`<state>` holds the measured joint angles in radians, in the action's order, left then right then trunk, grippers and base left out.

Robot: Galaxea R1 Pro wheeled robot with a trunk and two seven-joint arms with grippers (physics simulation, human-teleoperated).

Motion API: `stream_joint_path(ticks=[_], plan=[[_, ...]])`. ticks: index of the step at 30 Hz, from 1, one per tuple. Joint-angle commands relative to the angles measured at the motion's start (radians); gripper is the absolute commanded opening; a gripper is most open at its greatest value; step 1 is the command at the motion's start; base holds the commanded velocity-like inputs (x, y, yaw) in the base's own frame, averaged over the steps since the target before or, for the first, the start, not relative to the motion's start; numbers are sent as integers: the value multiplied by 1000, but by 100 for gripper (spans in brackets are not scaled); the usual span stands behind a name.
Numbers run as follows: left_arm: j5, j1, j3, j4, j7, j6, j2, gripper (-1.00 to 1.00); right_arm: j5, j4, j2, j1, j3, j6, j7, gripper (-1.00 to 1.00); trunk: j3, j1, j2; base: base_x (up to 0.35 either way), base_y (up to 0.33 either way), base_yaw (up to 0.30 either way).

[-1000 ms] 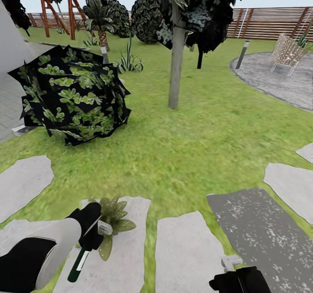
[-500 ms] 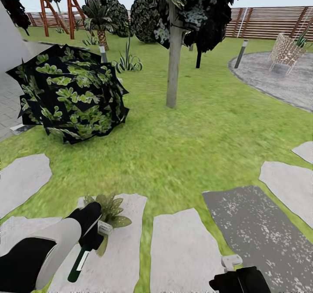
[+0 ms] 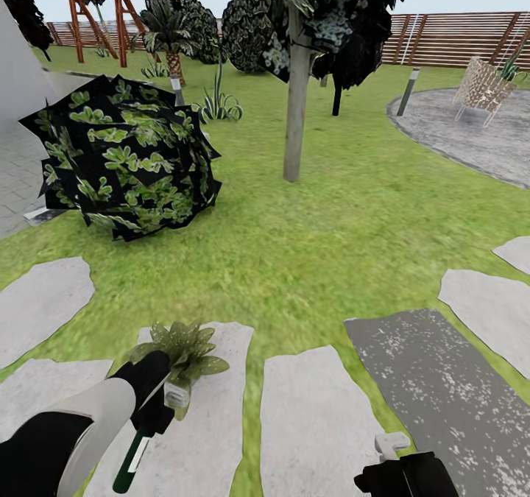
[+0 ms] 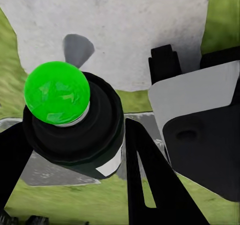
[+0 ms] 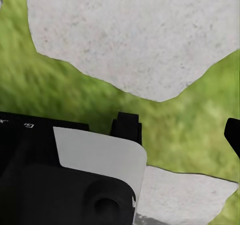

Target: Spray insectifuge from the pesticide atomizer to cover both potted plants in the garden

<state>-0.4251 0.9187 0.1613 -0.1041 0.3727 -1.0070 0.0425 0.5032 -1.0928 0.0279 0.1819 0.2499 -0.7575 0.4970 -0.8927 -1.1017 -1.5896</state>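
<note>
Left gripper [image 3: 158, 409] clenched on slim dark-green spray bottle [image 3: 136, 449]. Pale gripper part overlapping small olive-green leafy plant [image 3: 180, 346]. Keep nozzle aimed at leaves, sweep slowly. Right gripper [image 3: 390, 449]: empty.

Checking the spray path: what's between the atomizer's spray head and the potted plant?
Part of the left gripper. In the head view the left gripper holds the pesticide atomizer, and a pale part of the gripper overlaps the potted plant's near leaves.

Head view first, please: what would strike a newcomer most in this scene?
The left gripper holds the pesticide atomizer at lower left, the gripper's own pale part right at a small potted plant on a stepping stone. Beyond, a round dark leafy bush sits on the lawn at left, with a tree trunk at centre.
</note>
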Motion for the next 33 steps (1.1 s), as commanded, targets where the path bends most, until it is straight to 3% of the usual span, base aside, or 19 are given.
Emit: stream_joint_path(ticks=[1, 4, 7, 33], plan=[[-5, -1, -6, -2, 9, -2, 0, -100, 11, -1, 1, 1, 3, -2, 10, 100, -1, 0, 0, 0, 0, 0], [-5, -1, -76, -2, 9, -2, 3, -100, 11, -1, 1, 1, 2, -2, 9, 100, -1, 0, 0, 0, 0, 0], [-5, -1, -93, -14, 9, -1, 6, -100, 11, -1, 1, 1, 1, -2, 9, 100, -1, 0, 0, 0, 0, 0], [-5, 7, -96, -74, 4, -4, 0, -100, 9, -35, 1, 1, -2, -5, 12, 100, -1, 0, 0, 0, 0, 0]])
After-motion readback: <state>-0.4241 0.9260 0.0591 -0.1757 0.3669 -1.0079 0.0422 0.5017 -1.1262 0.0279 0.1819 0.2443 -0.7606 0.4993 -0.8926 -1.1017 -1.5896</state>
